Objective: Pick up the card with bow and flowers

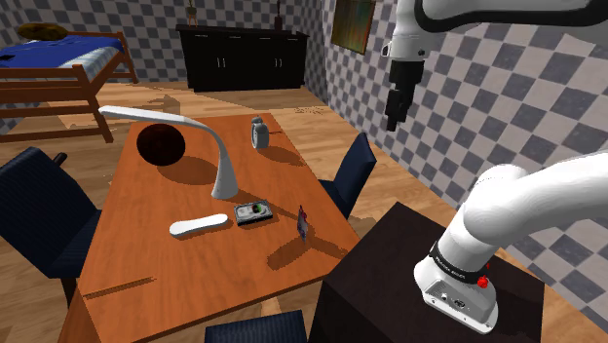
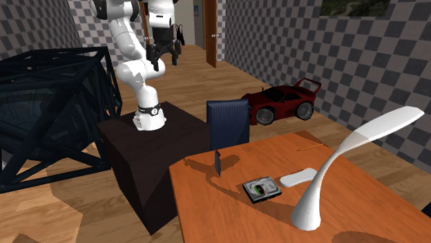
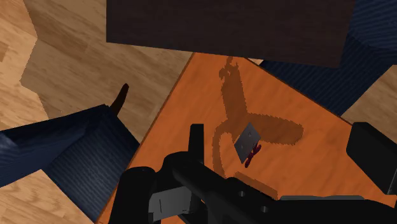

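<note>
The card (image 1: 303, 222) is small, grey with a dark red bow, and stands upright on the orange-brown table (image 1: 175, 263), close to the edge that faces the dark stand (image 1: 380, 273). In the second exterior view the card (image 2: 218, 163) is near the table's far-left corner. My gripper (image 1: 393, 109) hangs high in the air, well above the card and off toward the shoulder view's right. It is open and holds nothing. In the wrist view the card (image 3: 248, 144) shows far below, between the two spread fingers of my gripper (image 3: 283, 137).
On the table stand a white bent lamp (image 1: 222, 166), a dark ball (image 1: 160, 144), a small clock (image 1: 259, 133), a flat white bar (image 1: 198, 225) and a disk drive (image 1: 253, 212). Dark blue chairs (image 1: 351, 175) ring the table. A red toy car (image 2: 283, 102) sits on the floor.
</note>
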You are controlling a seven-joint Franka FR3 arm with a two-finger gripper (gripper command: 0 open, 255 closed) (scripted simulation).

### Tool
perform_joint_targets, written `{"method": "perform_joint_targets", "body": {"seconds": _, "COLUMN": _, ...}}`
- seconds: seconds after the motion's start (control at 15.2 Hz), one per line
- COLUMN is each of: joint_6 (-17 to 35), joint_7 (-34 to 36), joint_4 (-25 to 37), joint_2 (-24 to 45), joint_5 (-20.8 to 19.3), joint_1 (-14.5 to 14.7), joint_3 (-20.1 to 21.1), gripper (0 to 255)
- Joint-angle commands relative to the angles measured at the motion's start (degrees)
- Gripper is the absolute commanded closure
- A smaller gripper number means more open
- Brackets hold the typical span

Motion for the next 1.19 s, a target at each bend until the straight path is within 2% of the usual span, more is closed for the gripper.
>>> {"method": "perform_joint_targets", "body": {"seconds": 0.0, "joint_6": 0.0, "joint_7": 0.0, "joint_4": 0.0, "joint_2": 0.0, "joint_5": 0.0, "joint_1": 0.0, "joint_3": 0.0, "gripper": 0}}
{"method": "perform_joint_targets", "body": {"seconds": 0.53, "joint_6": 11.8, "joint_7": 10.1, "joint_4": -1.9, "joint_2": 14.2, "joint_5": 4.5, "joint_1": -0.3, "joint_3": 3.5, "gripper": 0}}
{"method": "perform_joint_targets", "body": {"seconds": 1.12, "joint_6": 23.6, "joint_7": 19.5, "joint_4": 1.6, "joint_2": 34.0, "joint_5": 8.7, "joint_1": -0.2, "joint_3": 5.7, "gripper": 0}}
